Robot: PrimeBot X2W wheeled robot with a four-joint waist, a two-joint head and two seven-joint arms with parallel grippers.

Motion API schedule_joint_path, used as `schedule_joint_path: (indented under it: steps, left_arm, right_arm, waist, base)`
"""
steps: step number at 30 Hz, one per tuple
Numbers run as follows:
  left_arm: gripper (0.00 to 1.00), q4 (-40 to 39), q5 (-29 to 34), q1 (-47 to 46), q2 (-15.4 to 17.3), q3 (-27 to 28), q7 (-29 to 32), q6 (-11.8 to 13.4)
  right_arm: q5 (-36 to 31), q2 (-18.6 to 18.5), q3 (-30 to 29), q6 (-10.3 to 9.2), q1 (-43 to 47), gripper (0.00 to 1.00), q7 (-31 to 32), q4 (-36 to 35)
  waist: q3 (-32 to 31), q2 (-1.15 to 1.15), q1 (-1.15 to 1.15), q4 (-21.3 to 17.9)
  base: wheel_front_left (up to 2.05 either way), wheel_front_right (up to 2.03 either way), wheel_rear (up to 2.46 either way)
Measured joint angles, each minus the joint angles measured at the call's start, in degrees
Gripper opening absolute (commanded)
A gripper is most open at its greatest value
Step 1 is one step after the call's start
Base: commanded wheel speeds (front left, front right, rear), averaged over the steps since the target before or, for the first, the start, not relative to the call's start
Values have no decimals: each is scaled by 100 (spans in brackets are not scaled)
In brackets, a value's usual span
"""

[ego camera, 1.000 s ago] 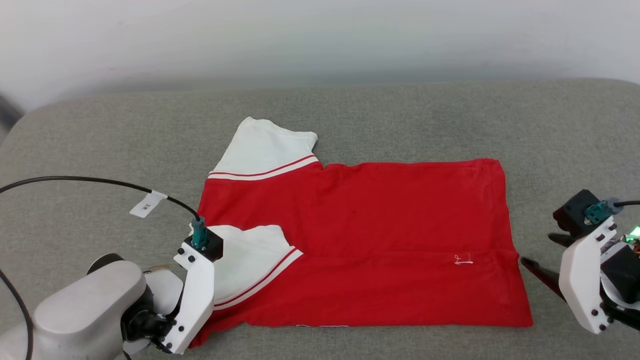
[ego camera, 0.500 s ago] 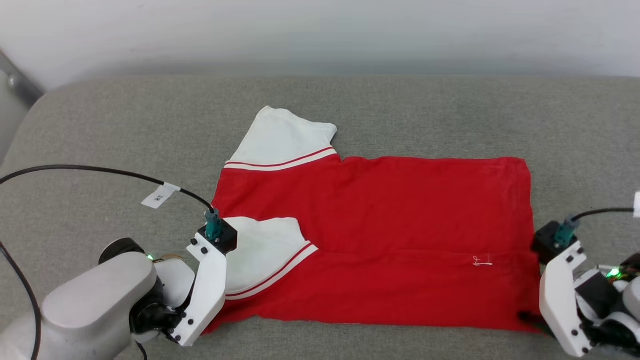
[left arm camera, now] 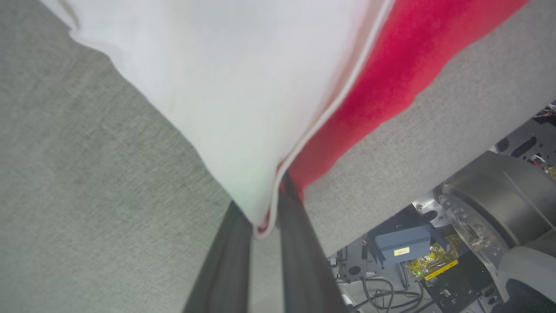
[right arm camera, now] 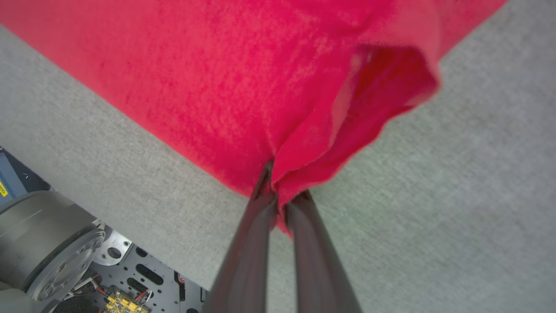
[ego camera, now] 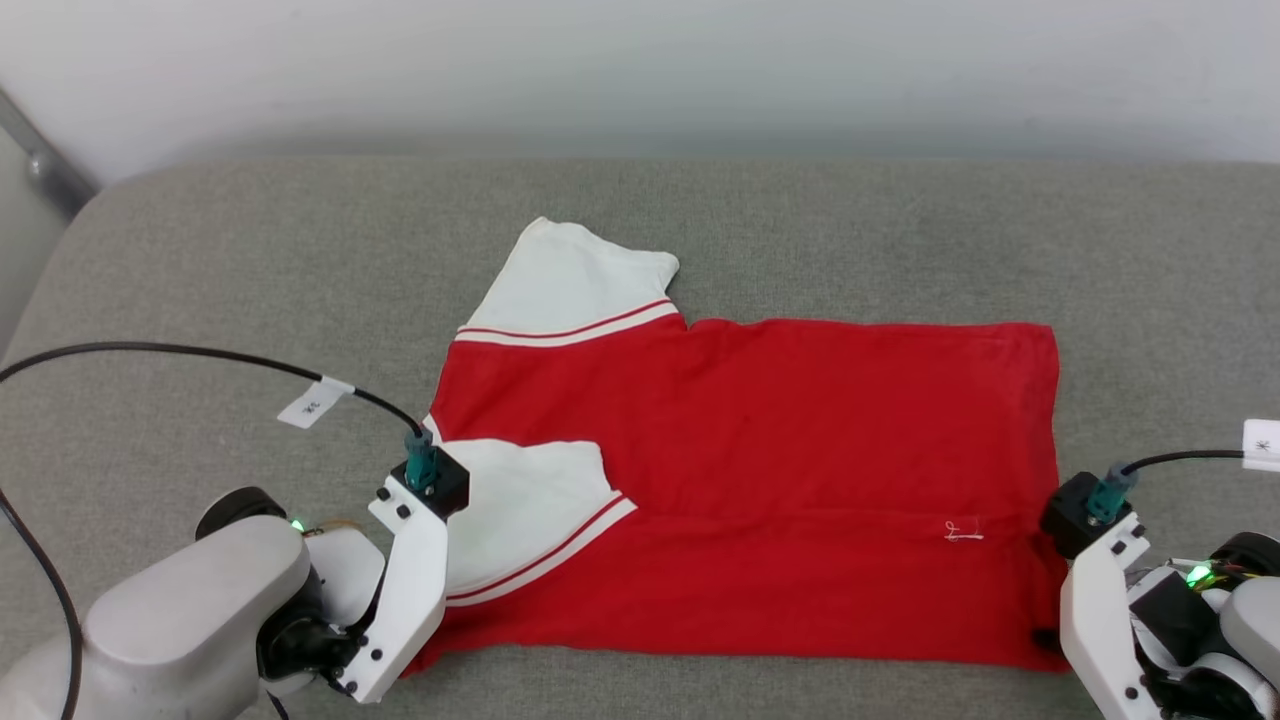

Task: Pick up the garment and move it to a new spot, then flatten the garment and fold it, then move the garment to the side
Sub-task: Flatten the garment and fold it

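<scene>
1 garment (ego camera: pixel 800 430) (2 grippers (left arm camera: pixel 264 217) (right arm camera: pixel 280 193) on it)

Red shirt (ego camera: pixel 800 430) spread nearly flat and sideways on grey upholstery (ego camera: pixel 250 260), hem to the right, with a lengthwise crease toward the near edge. White sleeves with red-and-white trim at left: far sleeve (ego camera: pixel 580 275) laid outward, near sleeve (ego camera: pixel 520 510) folded onto the body. Small white mark (ego camera: pixel 962 532) near the hem.

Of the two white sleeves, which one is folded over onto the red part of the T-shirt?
The near sleeve, at the left claw: it lies over the red body, while the far sleeve sticks out onto the grey cushion.
</scene>
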Motion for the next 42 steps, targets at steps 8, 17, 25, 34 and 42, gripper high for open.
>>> schedule_joint_path:
  steps: [8,17,25,34,42]
  left_arm:
    - [0,-16,-96,240,31,-68,-138,-15]
    - [0,-407,-204,588,229,-121,-211,-22]
    - [100,-379,-89,861,237,-153,-397,20]
    - [100,-581,9,793,377,-51,-730,13]
    - [100,-817,584,231,657,403,-1483,222]
  right_arm:
    - [196,-566,-53,10,186,0,-355,-553]
    - [481,-1091,-480,10,995,0,-408,-1087]
    - [414,-733,-771,10,1466,66,-222,-846]
    - [-181,-525,-1446,9,1591,100,-1079,-929]
    - [-1258,393,-2937,10,1767,100,-3060,-1194]
  waist:
    - [-440,0,0,-63]
    - [-693,0,0,-157]
    - [-581,0,0,-229]
    - [-763,0,0,-127]
    - [-896,0,0,-195]
  base:
    - [0,0,0]
    - [0,0,0]
    - [0,0,0]
    - [0,0,0]
    - [0,0,0]
